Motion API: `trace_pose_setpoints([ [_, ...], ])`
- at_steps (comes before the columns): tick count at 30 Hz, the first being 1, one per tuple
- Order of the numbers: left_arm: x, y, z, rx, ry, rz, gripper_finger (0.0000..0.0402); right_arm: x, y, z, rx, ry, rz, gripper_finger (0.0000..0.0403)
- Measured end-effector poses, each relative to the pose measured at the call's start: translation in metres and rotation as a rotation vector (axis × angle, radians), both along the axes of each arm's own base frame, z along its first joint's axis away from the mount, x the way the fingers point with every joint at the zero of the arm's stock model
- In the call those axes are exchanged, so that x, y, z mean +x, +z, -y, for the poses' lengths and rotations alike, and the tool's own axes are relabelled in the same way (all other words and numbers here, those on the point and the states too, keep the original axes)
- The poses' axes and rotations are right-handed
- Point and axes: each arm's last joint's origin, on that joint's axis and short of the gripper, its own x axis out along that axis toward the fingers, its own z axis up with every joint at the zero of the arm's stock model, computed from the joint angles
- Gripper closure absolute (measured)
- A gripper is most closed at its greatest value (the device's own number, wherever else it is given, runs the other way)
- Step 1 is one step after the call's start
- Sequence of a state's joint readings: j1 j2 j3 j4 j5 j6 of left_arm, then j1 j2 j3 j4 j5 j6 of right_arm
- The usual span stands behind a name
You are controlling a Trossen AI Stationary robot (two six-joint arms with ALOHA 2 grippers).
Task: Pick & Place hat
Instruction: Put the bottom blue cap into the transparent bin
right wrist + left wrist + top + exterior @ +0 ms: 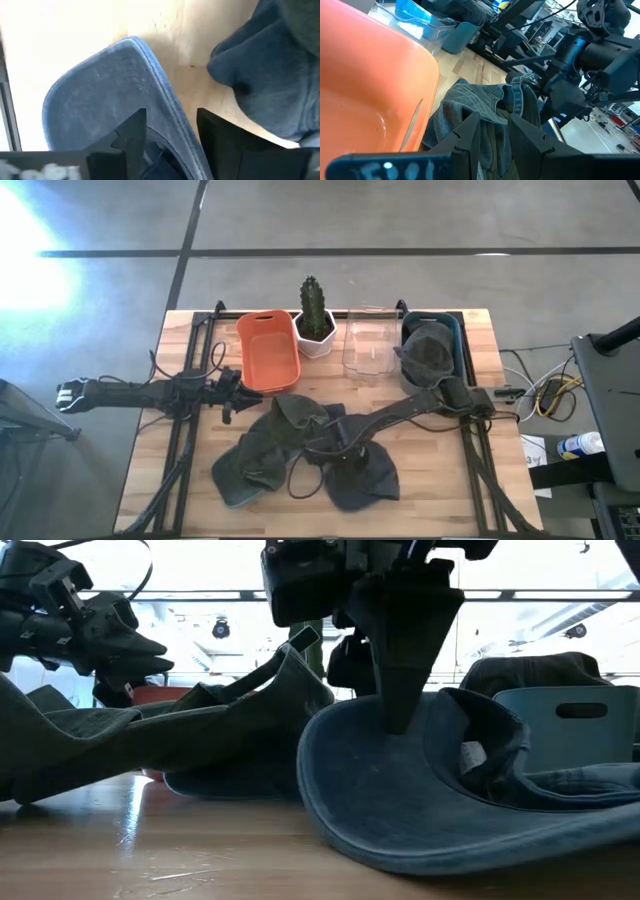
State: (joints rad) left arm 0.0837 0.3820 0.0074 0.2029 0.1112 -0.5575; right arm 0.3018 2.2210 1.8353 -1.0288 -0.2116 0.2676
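Several floppy hats lie on the table's near middle. A blue denim hat (368, 476) (420, 810) rests on its brim, and two grey-green hats (285, 425) (240, 472) (200, 730) lie to its left. Another hat (428, 350) sits in the blue bin (456, 330). My right gripper (320, 448) (400, 720) (170, 140) points down, open, with its fingers on either side of the denim hat's upturned brim edge (150, 75). My left gripper (238, 392) (495, 135) hovers open by the orange bin's near corner, beside a grey-green hat (475, 100). My right gripper comes at the denim hat's brim edge (172, 117) from above, with one finger on each side of the edge. In the low view a fingertip (400, 725) reaches down to the brim. Whether it touches the cloth, I cannot tell.
Along the far side stand an orange bin (268, 350) (365, 90), a cactus in a white pot (315, 315), a clear container (368, 345) and the blue bin (570, 725). Cables run over the hats. Bare wood shows along the near edge (450, 500).
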Motion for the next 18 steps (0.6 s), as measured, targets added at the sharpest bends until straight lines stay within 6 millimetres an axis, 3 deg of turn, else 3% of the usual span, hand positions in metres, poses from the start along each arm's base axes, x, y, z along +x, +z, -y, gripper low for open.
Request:
trace_pose_setpoints([
  [9, 0.0, 0.0, 0.0, 0.0, 0.0, -0.004, 0.0307, 0.007, 0.01, 0.0, 0.048, -0.09, -0.079, 0.0307],
  [14, 0.0, 0.0, 0.0, 0.0, 0.0, -0.004, 0.0307, 0.008, 0.036, 0.0, 0.093, -0.147, -0.051, 0.0377],
  [18, 0.0, 0.0, 0.0, 0.0, 0.0, -0.005, 0.0307, 0.003, 0.065, 0.003, 0.076, -0.222, -0.007, 0.0387],
])
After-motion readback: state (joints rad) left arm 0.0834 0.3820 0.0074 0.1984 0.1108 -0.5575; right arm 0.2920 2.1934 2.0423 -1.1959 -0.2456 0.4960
